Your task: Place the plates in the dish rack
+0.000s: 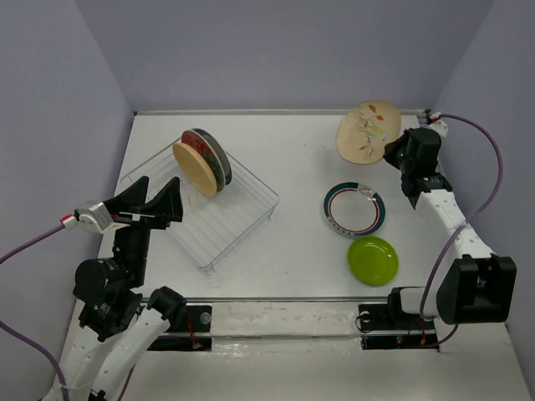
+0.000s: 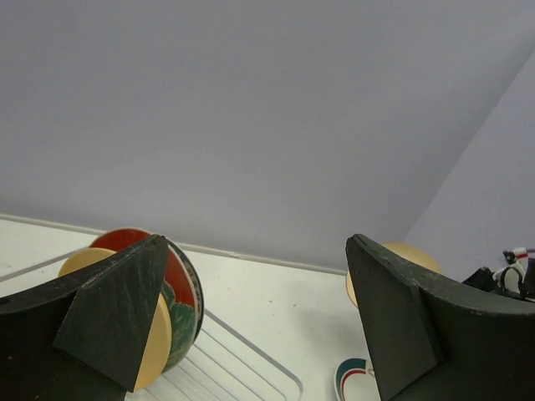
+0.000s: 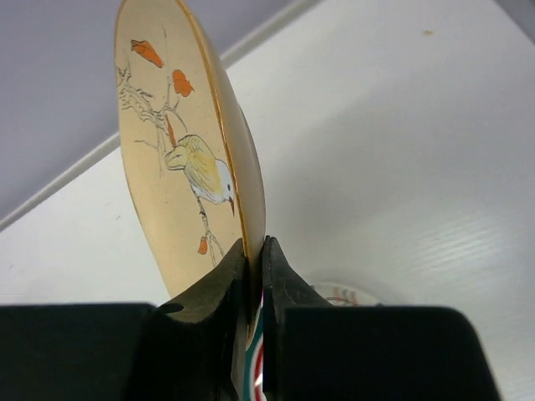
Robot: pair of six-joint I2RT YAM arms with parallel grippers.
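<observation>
A: OK, R side?
B: Right gripper clamped on rim of beige plate, plate on edge, far-right corner of table.
A: L?
B: Left gripper spread wide, nothing in it, over left edge of dish rack.
A: Rack contents?
B: Orange-yellow plate + red plate, upright, touching, far end. Teal-rim plate + lime plate flat on table, R of rack, just beside each other.
</observation>
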